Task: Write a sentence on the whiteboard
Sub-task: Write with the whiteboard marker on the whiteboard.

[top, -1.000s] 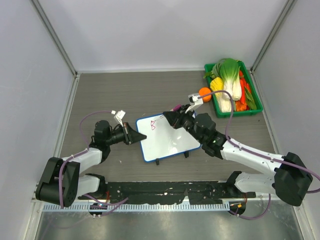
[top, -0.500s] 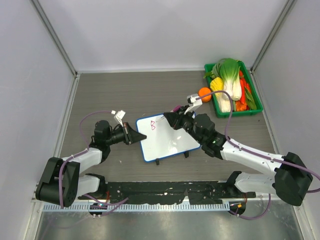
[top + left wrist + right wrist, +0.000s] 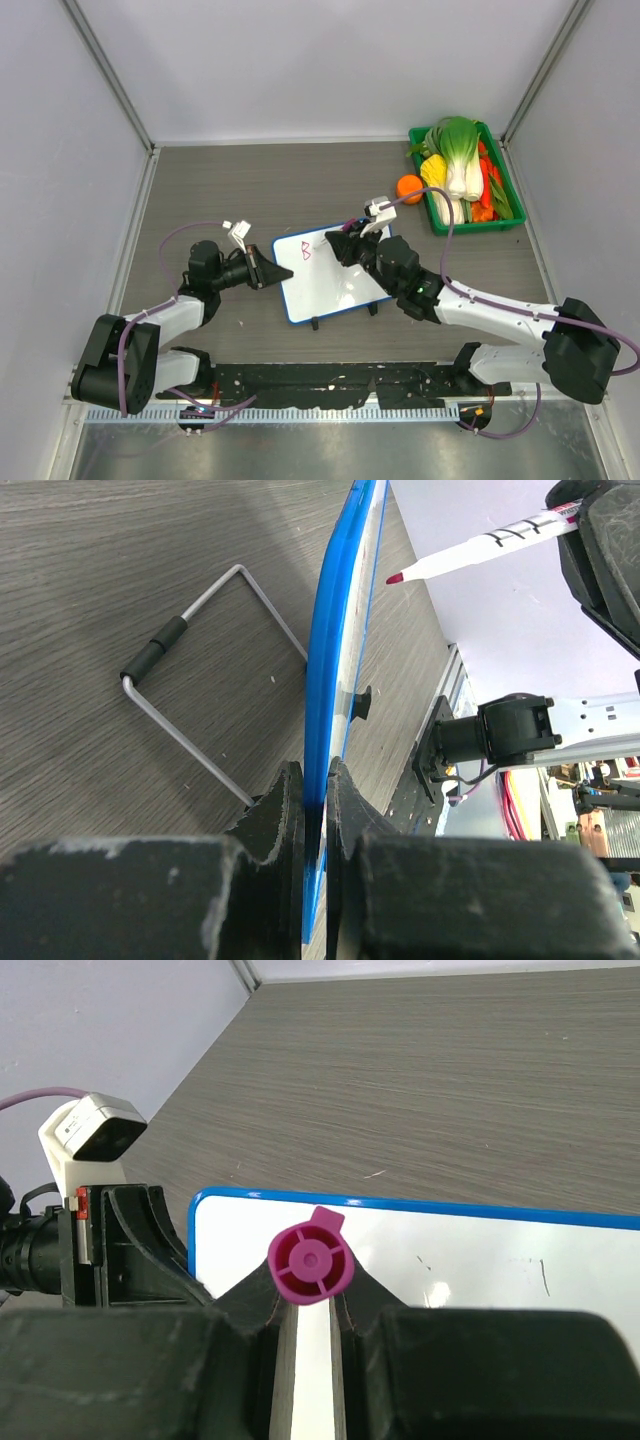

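While the whiteboard [image 3: 335, 280] stands at centre frame in the top view, on the grey worktop [image 3: 250, 190], the left hand [image 3: 276, 272] is clenched on its left edge. Left wrist view: both fingers [image 3: 285, 800] pinch the blue frame [image 3: 335, 630] edge-on.

The right hand [image 3: 342, 244] grasps a marker [image 3: 470, 552] and is closed around its barrel. The magenta cap end [image 3: 310, 1258] faces the right wrist camera. The red tip sits close to the board face; contact cannot be told. The black print on the barrel is too blurred to read.

The sentence [image 3: 306, 251] so far is a pink letter B at the board's upper left.

Two black feet [image 3: 314, 323] show on the lower edge. A bent wire stand [image 3: 190, 700] props the board up from behind. In the upper right are a green crate [image 3: 497, 222] of vegetables and an orange [image 3: 409, 186] just outside it.
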You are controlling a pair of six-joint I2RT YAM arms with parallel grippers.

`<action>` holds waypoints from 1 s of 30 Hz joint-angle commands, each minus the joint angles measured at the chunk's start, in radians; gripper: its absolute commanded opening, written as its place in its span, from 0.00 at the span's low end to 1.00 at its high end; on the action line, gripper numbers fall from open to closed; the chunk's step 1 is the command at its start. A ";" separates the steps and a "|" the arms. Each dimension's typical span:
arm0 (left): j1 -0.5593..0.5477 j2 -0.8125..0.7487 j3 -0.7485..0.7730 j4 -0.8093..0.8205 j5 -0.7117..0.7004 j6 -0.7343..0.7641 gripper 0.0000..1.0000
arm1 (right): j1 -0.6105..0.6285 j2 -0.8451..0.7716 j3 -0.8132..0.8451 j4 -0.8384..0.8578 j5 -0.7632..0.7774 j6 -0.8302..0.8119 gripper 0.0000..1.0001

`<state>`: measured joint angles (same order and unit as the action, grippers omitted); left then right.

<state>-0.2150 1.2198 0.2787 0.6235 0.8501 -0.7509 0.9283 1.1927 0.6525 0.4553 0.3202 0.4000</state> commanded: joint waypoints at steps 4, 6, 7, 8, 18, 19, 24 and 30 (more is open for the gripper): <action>0.005 0.024 0.007 -0.073 -0.089 0.082 0.00 | 0.004 0.005 -0.004 0.109 0.045 -0.007 0.01; 0.003 0.023 0.007 -0.071 -0.089 0.082 0.00 | 0.003 0.008 -0.008 0.121 0.043 -0.001 0.01; 0.003 0.024 0.007 -0.071 -0.091 0.082 0.00 | 0.003 0.010 -0.008 0.126 0.040 -0.001 0.01; 0.002 0.024 0.007 -0.071 -0.091 0.082 0.00 | 0.003 0.015 -0.007 0.128 0.036 0.000 0.01; 0.003 0.021 0.005 -0.071 -0.088 0.082 0.00 | 0.001 0.068 0.007 0.123 0.046 0.005 0.01; 0.002 0.023 0.005 -0.071 -0.088 0.082 0.00 | 0.004 0.073 0.004 0.123 0.049 0.005 0.01; 0.003 0.021 0.005 -0.071 -0.088 0.082 0.00 | 0.003 0.074 -0.013 0.131 0.060 0.010 0.01; 0.003 0.023 0.005 -0.071 -0.088 0.082 0.00 | 0.003 0.071 -0.019 0.105 0.066 0.010 0.01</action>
<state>-0.2146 1.2236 0.2787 0.6239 0.8524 -0.7509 0.9283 1.2594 0.6411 0.5468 0.3473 0.4114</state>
